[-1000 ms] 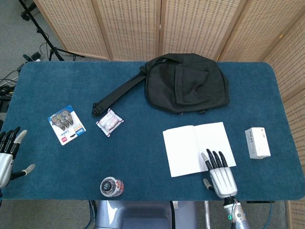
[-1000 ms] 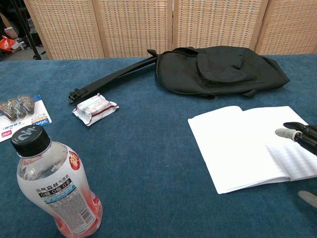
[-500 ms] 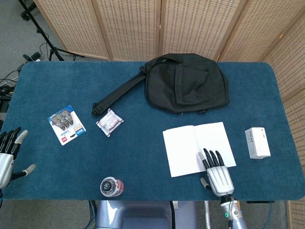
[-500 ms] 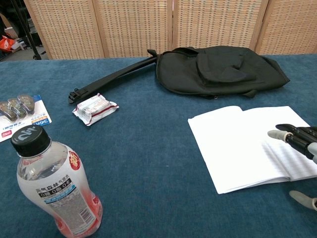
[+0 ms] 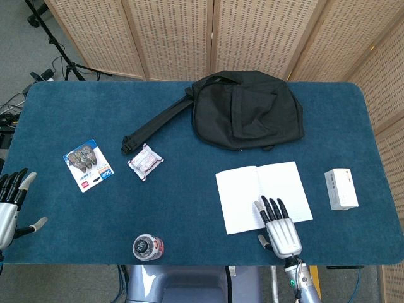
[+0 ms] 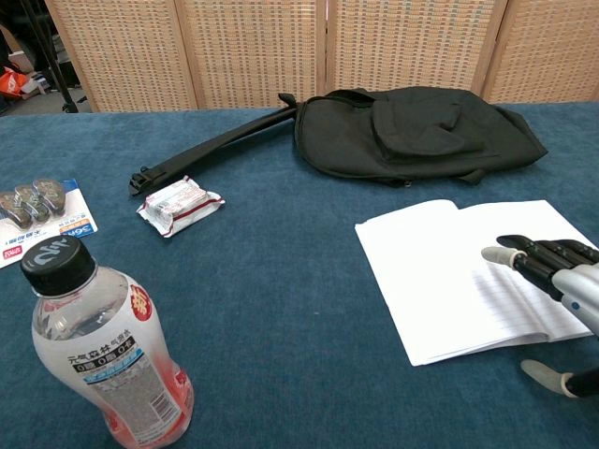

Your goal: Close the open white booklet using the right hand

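Note:
The white booklet (image 5: 262, 196) lies open and flat on the blue table, right of centre; the chest view shows the booklet (image 6: 459, 271) with lined pages. My right hand (image 5: 278, 226) hovers palm down over its near edge, fingers spread and stretched over the right page, holding nothing. In the chest view the right hand (image 6: 552, 281) reaches in from the right, its thumb off the near edge. My left hand (image 5: 11, 205) stays open at the table's far left edge, away from the booklet.
A black bag (image 5: 246, 110) with a long strap lies behind the booklet. A small white box (image 5: 341, 188) sits to the right. A drink bottle (image 6: 103, 346) stands at the front left, a wrapped packet (image 5: 145, 161) behind it and a card pack (image 5: 88, 164) further left.
My right hand has slid left along the booklet's near edge, from the right page towards the middle. The booklet and the left hand have not moved.

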Action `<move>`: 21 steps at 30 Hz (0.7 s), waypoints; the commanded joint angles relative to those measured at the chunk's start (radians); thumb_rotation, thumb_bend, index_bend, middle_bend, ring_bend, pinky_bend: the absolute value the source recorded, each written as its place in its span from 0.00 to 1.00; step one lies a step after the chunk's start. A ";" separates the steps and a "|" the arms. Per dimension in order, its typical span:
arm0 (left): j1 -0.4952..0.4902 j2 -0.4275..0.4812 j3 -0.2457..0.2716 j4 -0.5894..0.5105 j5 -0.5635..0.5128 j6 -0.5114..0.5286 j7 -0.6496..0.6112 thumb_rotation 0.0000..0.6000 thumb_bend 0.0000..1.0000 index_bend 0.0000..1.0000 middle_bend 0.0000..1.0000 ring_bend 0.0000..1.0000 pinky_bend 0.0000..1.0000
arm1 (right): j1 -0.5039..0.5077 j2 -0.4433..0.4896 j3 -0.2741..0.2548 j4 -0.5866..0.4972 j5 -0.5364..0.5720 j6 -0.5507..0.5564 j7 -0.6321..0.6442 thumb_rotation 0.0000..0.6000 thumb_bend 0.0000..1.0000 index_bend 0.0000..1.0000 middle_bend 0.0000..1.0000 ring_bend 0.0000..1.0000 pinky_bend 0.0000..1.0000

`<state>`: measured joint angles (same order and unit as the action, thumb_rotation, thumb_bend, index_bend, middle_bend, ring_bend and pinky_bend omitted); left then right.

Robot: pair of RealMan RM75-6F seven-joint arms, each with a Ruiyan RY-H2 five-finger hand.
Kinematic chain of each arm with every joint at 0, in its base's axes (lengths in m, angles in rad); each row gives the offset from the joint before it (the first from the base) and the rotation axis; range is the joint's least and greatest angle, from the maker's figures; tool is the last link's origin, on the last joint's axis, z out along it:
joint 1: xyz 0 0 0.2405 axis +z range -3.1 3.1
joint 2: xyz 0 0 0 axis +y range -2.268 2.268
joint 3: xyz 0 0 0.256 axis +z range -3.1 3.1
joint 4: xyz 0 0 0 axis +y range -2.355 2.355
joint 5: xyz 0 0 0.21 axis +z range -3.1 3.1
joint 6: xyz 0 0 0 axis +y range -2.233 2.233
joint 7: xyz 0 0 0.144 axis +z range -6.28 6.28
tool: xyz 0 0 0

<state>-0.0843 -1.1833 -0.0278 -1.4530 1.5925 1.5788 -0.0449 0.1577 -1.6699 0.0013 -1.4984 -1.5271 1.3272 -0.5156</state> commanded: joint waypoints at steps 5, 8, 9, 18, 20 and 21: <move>0.000 0.001 -0.001 0.000 -0.002 -0.001 -0.004 0.92 0.07 0.00 0.00 0.00 0.00 | 0.009 -0.014 -0.002 -0.016 -0.006 0.001 -0.020 1.00 0.34 0.00 0.00 0.00 0.00; 0.000 0.001 -0.001 0.001 -0.001 0.000 -0.005 0.92 0.07 0.00 0.00 0.00 0.00 | 0.012 -0.018 -0.001 -0.019 -0.005 -0.001 -0.023 1.00 0.34 0.00 0.00 0.00 0.00; 0.000 0.001 -0.001 0.001 -0.001 0.000 -0.005 0.92 0.07 0.00 0.00 0.00 0.00 | 0.014 -0.019 -0.001 -0.020 -0.003 -0.002 -0.024 1.00 0.34 0.00 0.00 0.00 0.00; 0.002 0.004 -0.002 0.000 -0.003 0.003 -0.010 0.92 0.07 0.00 0.00 0.00 0.00 | 0.030 -0.033 0.009 -0.014 0.020 -0.025 -0.027 1.00 0.34 0.00 0.00 0.00 0.00; 0.002 0.004 -0.003 0.000 -0.003 0.004 -0.011 0.92 0.07 0.00 0.00 0.00 0.00 | 0.033 -0.037 0.011 -0.009 0.025 -0.029 -0.025 1.00 0.34 0.00 0.00 0.00 0.00; 0.002 0.004 -0.003 0.000 -0.003 0.004 -0.012 0.92 0.07 0.00 0.00 0.00 0.00 | 0.034 -0.038 0.012 -0.007 0.027 -0.031 -0.024 1.00 0.34 0.00 0.00 0.00 0.00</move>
<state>-0.0821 -1.1794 -0.0304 -1.4528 1.5896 1.5831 -0.0565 0.1905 -1.7072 0.0127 -1.5067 -1.5009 1.2975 -0.5403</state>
